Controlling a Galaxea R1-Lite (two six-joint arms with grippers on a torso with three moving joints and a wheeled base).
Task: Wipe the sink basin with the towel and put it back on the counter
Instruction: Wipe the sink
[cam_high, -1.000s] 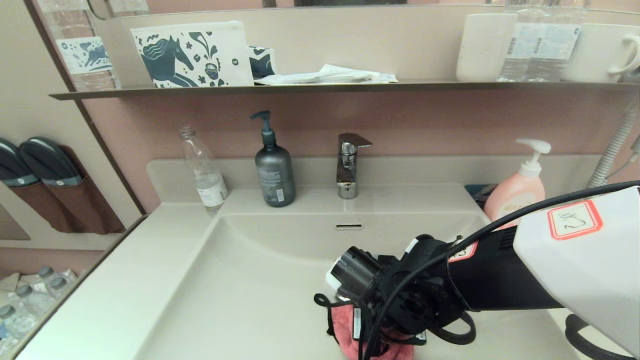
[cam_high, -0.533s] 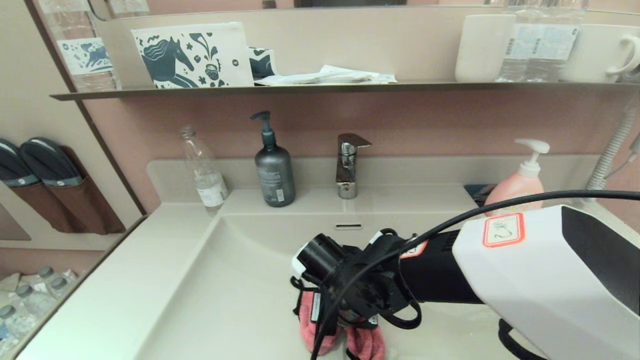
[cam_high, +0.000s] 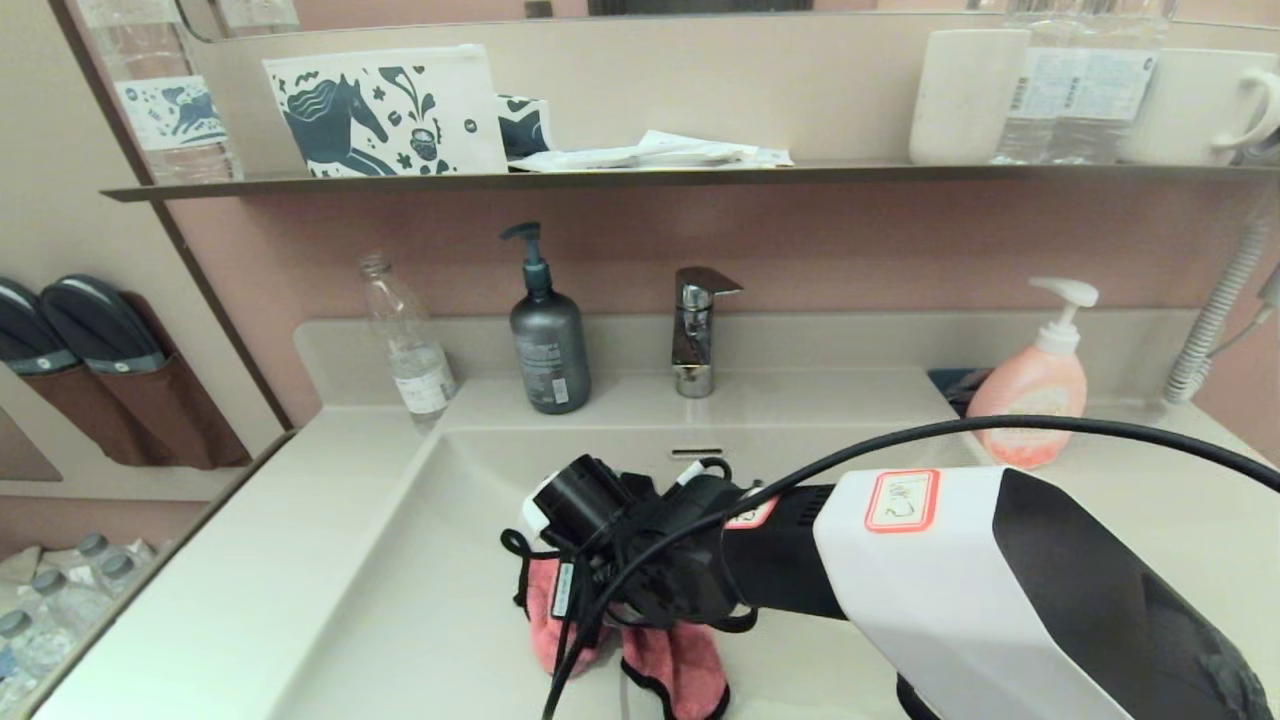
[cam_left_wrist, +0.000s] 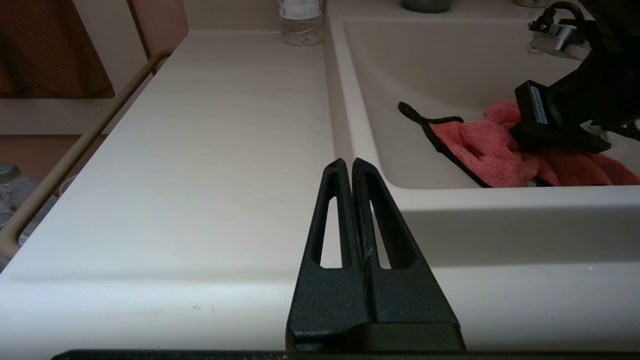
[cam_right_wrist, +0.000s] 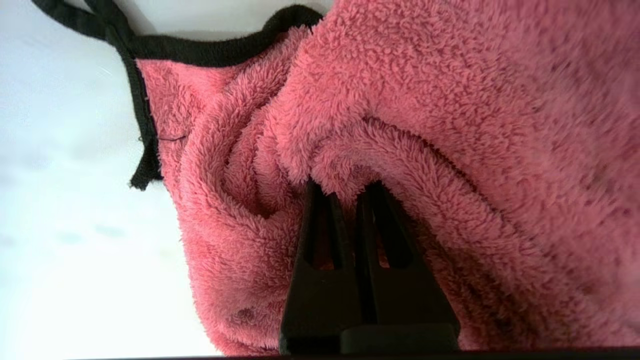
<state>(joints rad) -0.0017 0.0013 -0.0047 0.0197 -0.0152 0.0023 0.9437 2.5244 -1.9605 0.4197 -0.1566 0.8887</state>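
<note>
Here the right gripper (cam_right_wrist: 345, 192), clamped on a fold of the soft, light towel (cam_right_wrist: 400, 125), presses it into the basin (cam_high: 420, 600); the left gripper (cam_left_wrist: 352, 167), closed, idles near the counter (cam_left_wrist: 200, 150).

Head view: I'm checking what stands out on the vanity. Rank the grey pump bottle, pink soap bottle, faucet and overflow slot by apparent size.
1. grey pump bottle
2. pink soap bottle, close to it in size
3. faucet
4. overflow slot
</note>
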